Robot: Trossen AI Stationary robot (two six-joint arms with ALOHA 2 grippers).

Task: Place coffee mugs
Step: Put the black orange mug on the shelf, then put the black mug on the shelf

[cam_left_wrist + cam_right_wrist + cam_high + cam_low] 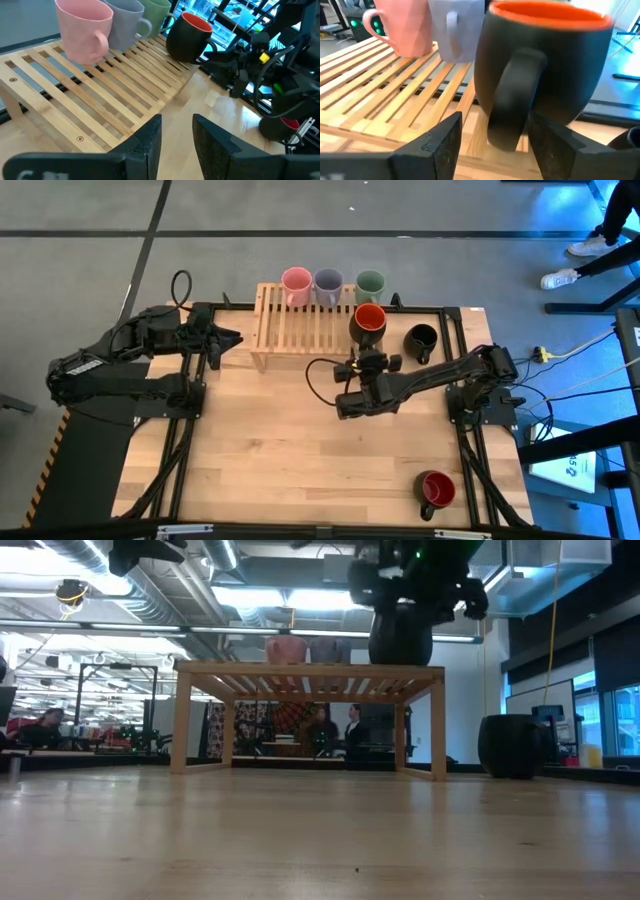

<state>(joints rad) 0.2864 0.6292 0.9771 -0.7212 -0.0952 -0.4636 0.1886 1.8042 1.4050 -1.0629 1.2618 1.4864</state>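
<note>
A wooden slatted rack (300,328) stands at the table's far side. On its far edge stand the pink mug (296,283), the lavender-grey mug (328,283) and the green mug (370,283). The dark mug with the orange-red inside (368,322) sits upright on the rack's right end (186,37). My right gripper (495,122) is open, one finger on each side of that mug's handle (512,95). The all-black mug (422,342) and the dark mug with the red inside (436,490) rest on the table. My left gripper (177,125) hovers open at the rack's left.
Bare table (280,450) stretches from the rack to the near edge. The black mug (512,745) stands just right of the rack's right leg, close to my right arm. People show in the room beyond the table, and shoes at the floor's far right (565,278).
</note>
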